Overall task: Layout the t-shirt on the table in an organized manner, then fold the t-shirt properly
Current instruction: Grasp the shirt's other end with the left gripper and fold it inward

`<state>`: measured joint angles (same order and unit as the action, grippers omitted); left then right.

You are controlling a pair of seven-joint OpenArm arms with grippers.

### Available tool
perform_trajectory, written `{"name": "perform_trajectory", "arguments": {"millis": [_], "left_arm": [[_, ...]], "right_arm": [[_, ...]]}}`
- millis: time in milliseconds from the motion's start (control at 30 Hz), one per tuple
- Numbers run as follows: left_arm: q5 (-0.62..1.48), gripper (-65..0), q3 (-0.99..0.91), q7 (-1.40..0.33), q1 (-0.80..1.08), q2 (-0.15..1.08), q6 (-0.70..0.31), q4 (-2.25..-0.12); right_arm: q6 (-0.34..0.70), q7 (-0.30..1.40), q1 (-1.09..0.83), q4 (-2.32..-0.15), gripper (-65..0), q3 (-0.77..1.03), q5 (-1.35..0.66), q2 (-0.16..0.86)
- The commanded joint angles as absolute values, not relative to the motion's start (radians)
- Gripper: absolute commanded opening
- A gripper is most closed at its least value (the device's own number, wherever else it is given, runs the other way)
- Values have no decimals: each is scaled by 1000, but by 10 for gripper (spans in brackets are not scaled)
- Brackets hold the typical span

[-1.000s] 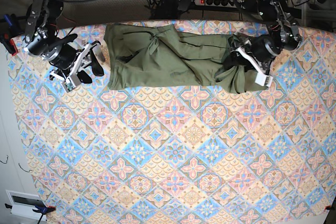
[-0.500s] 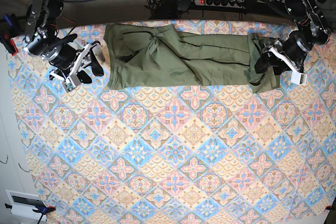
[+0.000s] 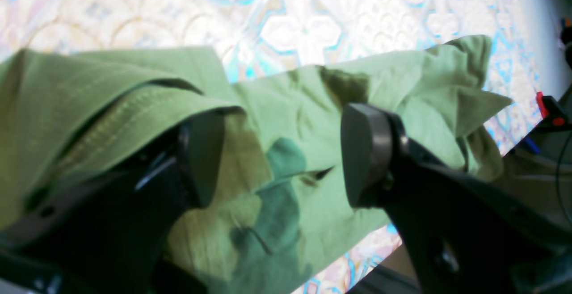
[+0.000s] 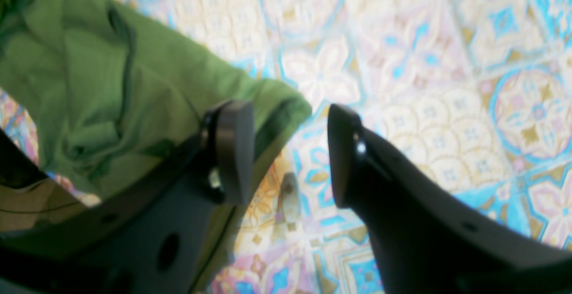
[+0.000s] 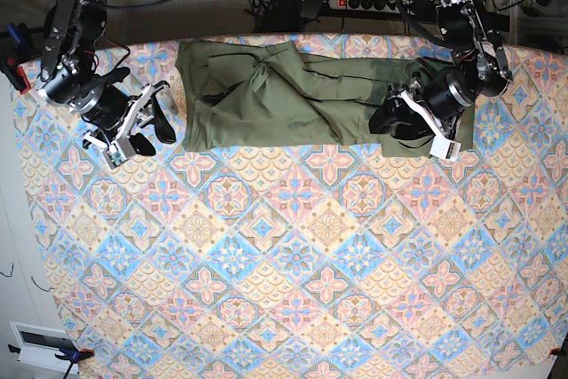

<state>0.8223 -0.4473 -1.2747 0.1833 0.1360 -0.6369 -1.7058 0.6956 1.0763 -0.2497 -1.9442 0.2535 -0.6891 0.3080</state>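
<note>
Olive t-shirt (no legible writing).

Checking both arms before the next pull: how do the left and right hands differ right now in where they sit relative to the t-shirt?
The left hand hovers over the t-shirt, with cloth between its open pads; the right hand is off the shirt's other end, over the bare table. In its wrist view, the right hand has only a shirt corner beside one pad. Both are open, gripping nothing.
</note>
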Motion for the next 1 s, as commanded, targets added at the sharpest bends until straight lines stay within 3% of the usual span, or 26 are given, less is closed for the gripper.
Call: {"name": "perform_trajectory", "arguments": {"millis": [0, 367, 600, 800, 967], "left_arm": [[880, -244, -449, -1268, 177, 157, -648, -1738], [1237, -244, -473, -1302, 275, 343, -650, -1839], [1073, -244, -704, -1300, 275, 378, -648, -1741], [860, -244, -684, -1299, 214, 375, -648, -1612], [760, -244, -503, -1173, 202, 374, -644, -1529]], "right_arm": [[698, 1059, -243, -1960, -391, 259, -707, 321], [698, 1059, -242, -1960, -391, 257, -707, 320], [698, 1059, -242, -1960, -391, 255, -707, 320], [698, 1072, -242, -1959, -391, 242, -704, 320], [698, 1086, -242, -1957, -391, 237, -702, 320]]}}
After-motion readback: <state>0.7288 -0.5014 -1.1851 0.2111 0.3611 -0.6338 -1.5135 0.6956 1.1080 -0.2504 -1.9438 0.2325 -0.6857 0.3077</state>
